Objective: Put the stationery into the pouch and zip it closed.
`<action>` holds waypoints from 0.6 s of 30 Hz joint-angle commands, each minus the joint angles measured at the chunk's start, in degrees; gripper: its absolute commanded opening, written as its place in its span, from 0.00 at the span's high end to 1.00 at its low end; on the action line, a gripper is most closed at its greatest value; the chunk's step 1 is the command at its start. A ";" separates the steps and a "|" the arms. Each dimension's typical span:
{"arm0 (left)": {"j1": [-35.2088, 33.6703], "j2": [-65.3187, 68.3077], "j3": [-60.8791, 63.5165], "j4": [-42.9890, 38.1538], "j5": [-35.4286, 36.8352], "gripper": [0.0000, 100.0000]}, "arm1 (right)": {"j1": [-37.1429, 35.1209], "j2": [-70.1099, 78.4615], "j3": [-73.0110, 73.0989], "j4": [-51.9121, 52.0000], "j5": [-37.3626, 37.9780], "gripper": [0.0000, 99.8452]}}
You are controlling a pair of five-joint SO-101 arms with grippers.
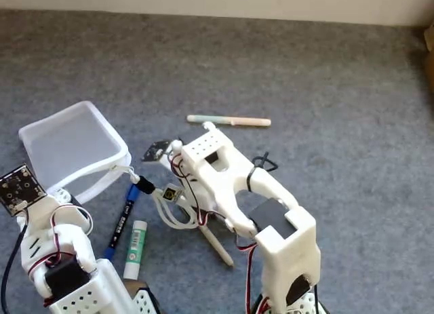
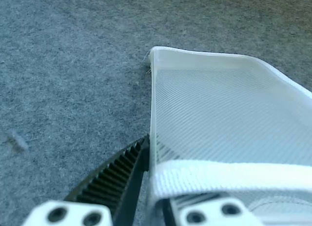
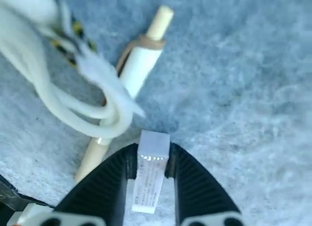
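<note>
Currently loading: right pincer (image 3: 152,152) grips an eraser (image 3: 147,179) beside a pen (image 3: 141,65); left pincer (image 2: 152,155) clamps the pouch (image 2: 219,104) rim, near left on the counter (image 1: 339,76). Next, carry the eraser left into the opening.

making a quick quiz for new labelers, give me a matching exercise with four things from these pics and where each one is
Things:
1. pouch
2. pastel pen
3. glue stick
4. small white block

Places:
A. gripped in the right hand
B. lying right beside the black and blue pen
C. lying alone, apart from the other stationery
D. edge held by the left hand

Pairs: 1-D, 2-C, 3-B, 4-A
</note>
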 commanded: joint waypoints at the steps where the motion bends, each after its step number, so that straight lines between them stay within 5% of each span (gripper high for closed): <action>1: -0.66 -0.48 -3.30 -0.26 0.18 0.99 | 0.92 -8.22 -3.21 1.01 0.35 0.98; 8: -0.57 -0.48 -3.21 -0.26 0.18 0.99 | 0.92 -21.49 7.69 -7.69 0.09 1.00; 18: 1.54 -0.40 -3.21 -0.18 0.18 0.99 | 0.92 -46.55 29.41 -28.97 -10.02 1.00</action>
